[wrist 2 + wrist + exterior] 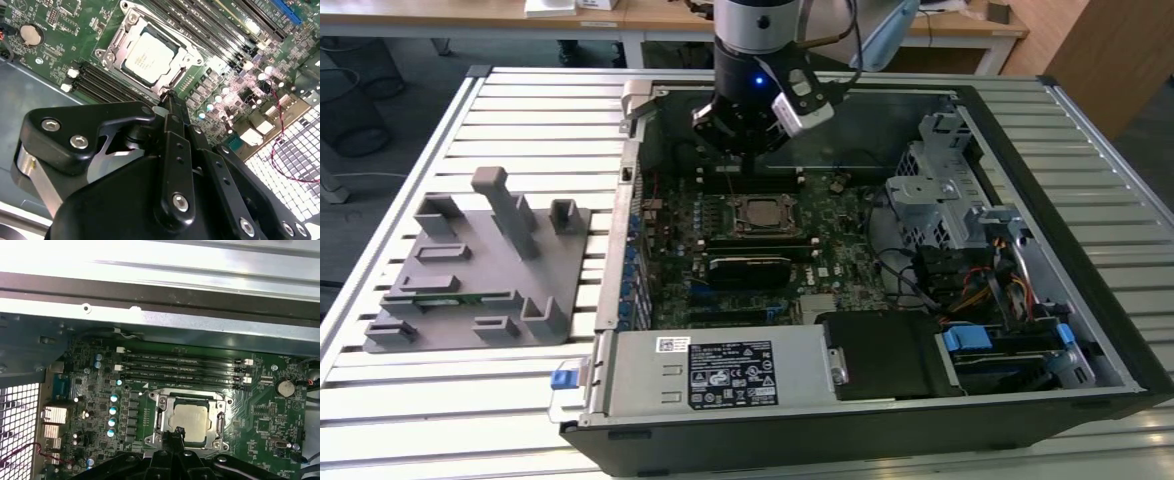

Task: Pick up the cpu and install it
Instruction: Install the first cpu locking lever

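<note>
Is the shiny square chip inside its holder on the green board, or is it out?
In. The cpu lies flat inside the socket frame on the motherboard, seen in both wrist views.

cpu near edge hidden behind fingers | grey tray contents too small to tell

The cpu: small flat square chip, pale silvery metal top, faint print on it. Lies flat and level, seated inside the square metal socket frame on the green motherboard. Frame surrounds it on all sides. Top face up, uncovered, in both wrist views.
</note>
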`<control>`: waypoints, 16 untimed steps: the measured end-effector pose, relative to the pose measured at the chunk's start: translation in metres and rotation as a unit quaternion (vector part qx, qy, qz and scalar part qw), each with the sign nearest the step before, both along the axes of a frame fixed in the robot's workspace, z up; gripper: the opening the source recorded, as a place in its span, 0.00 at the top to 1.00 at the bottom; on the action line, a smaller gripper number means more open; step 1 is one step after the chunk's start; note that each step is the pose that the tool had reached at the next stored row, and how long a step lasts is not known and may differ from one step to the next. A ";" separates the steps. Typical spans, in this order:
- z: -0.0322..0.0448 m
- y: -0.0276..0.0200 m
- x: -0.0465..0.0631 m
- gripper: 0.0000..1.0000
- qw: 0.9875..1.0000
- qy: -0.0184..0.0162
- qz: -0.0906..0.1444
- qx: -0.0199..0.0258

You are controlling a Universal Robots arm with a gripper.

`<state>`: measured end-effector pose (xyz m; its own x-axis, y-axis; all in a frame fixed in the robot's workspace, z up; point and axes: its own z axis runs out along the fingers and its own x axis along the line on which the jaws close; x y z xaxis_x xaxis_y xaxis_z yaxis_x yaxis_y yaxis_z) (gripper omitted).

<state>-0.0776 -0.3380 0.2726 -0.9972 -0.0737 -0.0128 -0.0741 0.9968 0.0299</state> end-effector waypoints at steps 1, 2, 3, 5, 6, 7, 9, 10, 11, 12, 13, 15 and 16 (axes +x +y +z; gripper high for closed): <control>0.0001 0.0000 -0.002 0.89 1.000 0.000 0.000 0.000; 0.0001 0.0000 -0.005 0.89 1.000 0.000 0.000 0.000; 0.0000 0.0000 -0.008 0.89 1.000 0.000 0.000 0.000; 0.0000 0.0000 -0.014 0.89 1.000 0.000 0.000 0.000; 0.0000 0.0000 -0.017 0.89 1.000 0.000 0.000 0.000; 0.0000 0.0000 -0.020 0.89 1.000 0.000 0.000 0.000; -0.0001 0.0000 -0.023 0.89 1.000 0.000 0.000 0.000; 0.0000 0.0001 -0.024 0.89 1.000 0.000 0.000 0.000; 0.0000 0.0000 -0.024 0.89 1.000 0.000 0.000 0.000; -0.0001 0.0000 -0.025 0.89 1.000 0.000 0.000 0.000; -0.0001 0.0002 -0.027 0.89 1.000 0.000 0.000 0.000; -0.0002 0.0004 -0.029 0.89 1.000 0.000 0.000 0.000; -0.0003 0.0007 -0.030 0.89 1.000 0.000 0.000 0.000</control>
